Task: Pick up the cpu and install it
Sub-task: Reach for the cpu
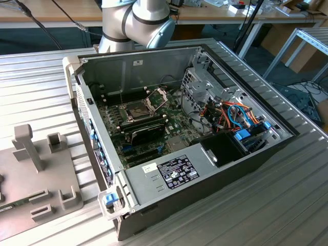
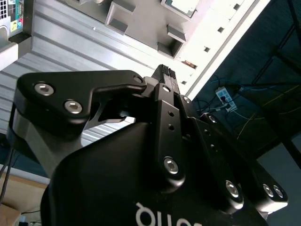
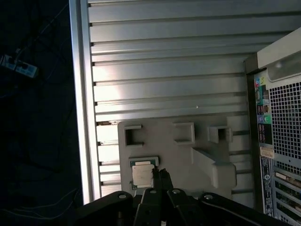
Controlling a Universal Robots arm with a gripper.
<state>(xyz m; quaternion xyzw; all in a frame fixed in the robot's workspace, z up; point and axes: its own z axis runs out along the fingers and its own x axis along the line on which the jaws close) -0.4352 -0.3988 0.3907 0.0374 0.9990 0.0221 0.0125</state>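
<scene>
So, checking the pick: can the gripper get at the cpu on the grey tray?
Probably yes. In the first wrist view the cpu lies uncovered in its holder on the grey tray, with the gripper still well above it.

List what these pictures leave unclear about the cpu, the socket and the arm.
The cpu, first wrist view: one edge sits behind the hand, so that edge cannot be fully seen.
The socket, exterior view: too small to make out its contacts.
The grey fixture plate, exterior view: cut off by the exterior view's left edge.
The arm, exterior view: cut off by the top edge.
</scene>
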